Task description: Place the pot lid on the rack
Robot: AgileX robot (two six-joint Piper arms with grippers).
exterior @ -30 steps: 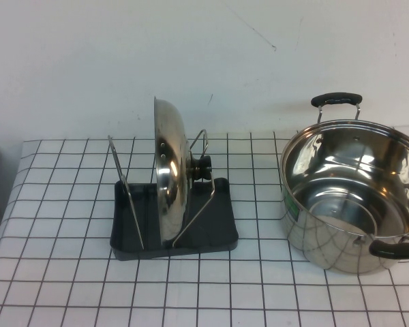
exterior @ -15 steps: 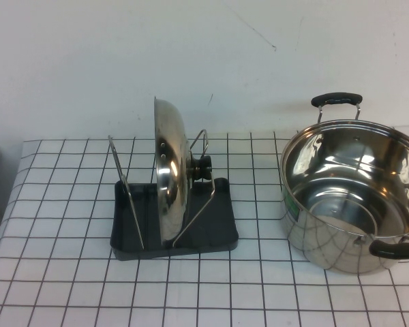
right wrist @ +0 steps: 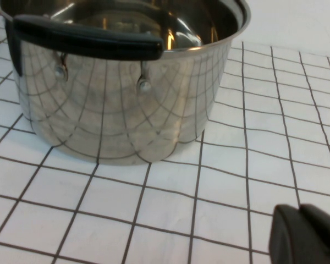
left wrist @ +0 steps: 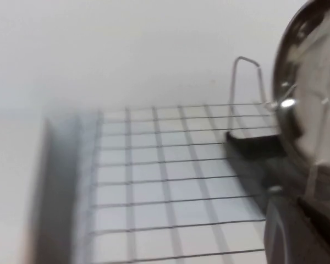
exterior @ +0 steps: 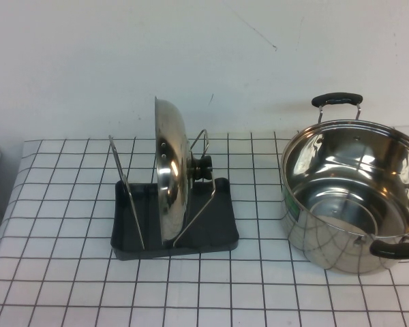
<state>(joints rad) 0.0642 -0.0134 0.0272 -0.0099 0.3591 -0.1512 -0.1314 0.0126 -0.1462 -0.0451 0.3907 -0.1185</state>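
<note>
High view: neither arm appeared over the checked tablecloth (exterior: 54, 272).
Pot lid: the pot lid (exterior: 169, 178) stood on edge in the rack (exterior: 174, 235), held between the wire loops (exterior: 125, 187), its black knob (exterior: 203, 167) facing the pot.
Rack: sat left of centre on the cloth, well apart from the pot.
Pot: the steel pot (exterior: 354, 194) stood uncovered at the right, black handles front and back.
Left gripper: the left gripper (left wrist: 302, 231) showed only in its wrist view, near the rack's corner, jaws closed on nothing.
Right gripper: the right gripper (right wrist: 305, 234) hung well above the cloth near the pot, jaws closed and empty.
</note>
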